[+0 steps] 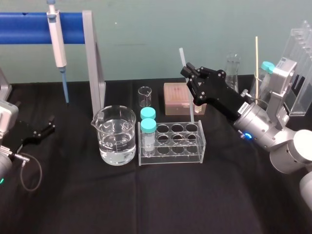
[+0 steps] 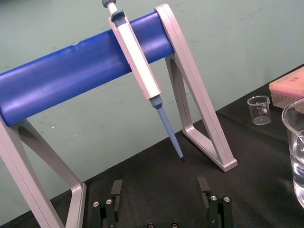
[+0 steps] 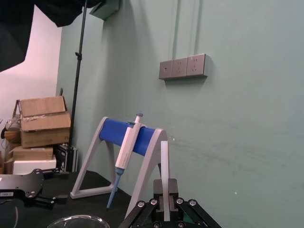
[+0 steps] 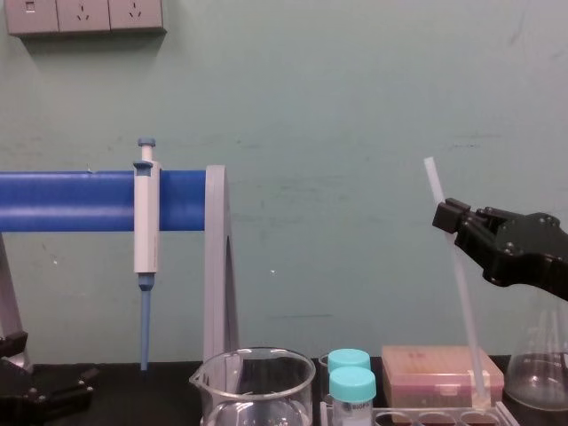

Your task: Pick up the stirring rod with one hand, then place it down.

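Note:
The stirring rod [image 1: 182, 56] is a thin translucent whitish stick held nearly upright, slightly tilted, above the back of the test tube rack [image 1: 171, 142]. My right gripper [image 1: 188, 71] is shut on its upper part. In the chest view the rod [image 4: 466, 302] passes down through the right gripper [image 4: 448, 216], and its lower end reaches the rack's back edge by the pink box. The right wrist view has the rod [image 3: 164, 171] standing between the black fingers [image 3: 172, 189]. My left gripper [image 1: 48, 125] rests on the table at the far left, open [image 2: 159, 187] with nothing between its fingers.
A large beaker [image 1: 115, 134] of water stands left of the rack, which holds two cyan-capped tubes. A small beaker [image 1: 145, 96] and pink box [image 1: 178, 97] sit behind. A white-and-blue pipette [image 1: 58, 44] hangs on the blue-bar stand. A flask [image 1: 233, 68] and clear racks are at the back right.

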